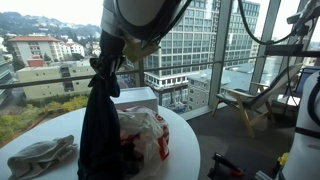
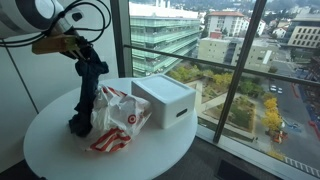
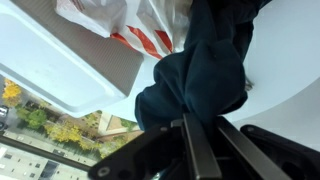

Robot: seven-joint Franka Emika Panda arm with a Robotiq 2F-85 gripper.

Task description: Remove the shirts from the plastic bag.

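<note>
Claw (image 2: 78, 48) was clamped tight on the top of a dark shirt (image 2: 86, 95), and the cloth hung from it in one long twisted rope! In an exterior view the shirt (image 1: 100, 120) dropped right in front of the bag (image 1: 148, 135). In an exterior view its bottom end sat bunched on the table (image 2: 60, 155), touching the bag (image 2: 120, 120). Whether any of it was inside the bag's mouth, I could not tell. From the wrist, the shirt (image 3: 205, 70) filled the frame just past the claw (image 3: 200, 150), with the bag (image 3: 120, 25) beyond.

To finish the step well, I'd say go straight up until the tail swung free. Then go sideways, away from the bag and the box (image 2: 165, 100), toward bare table near the grey cloth (image 1: 40, 155), which lay well apart from the bag. The worry was the tail snagging a handle. That bag looked light and would probably ride along, so a slow lift made sense, with an eye on the plastic.

As for writing, the bag was white with red print. A red mark (image 2: 128, 118), a ring with a dot, looked like the Target bullseye, and red stripes showed in the wrist view. No letters were legible, and the box showed no label I could read.
</note>
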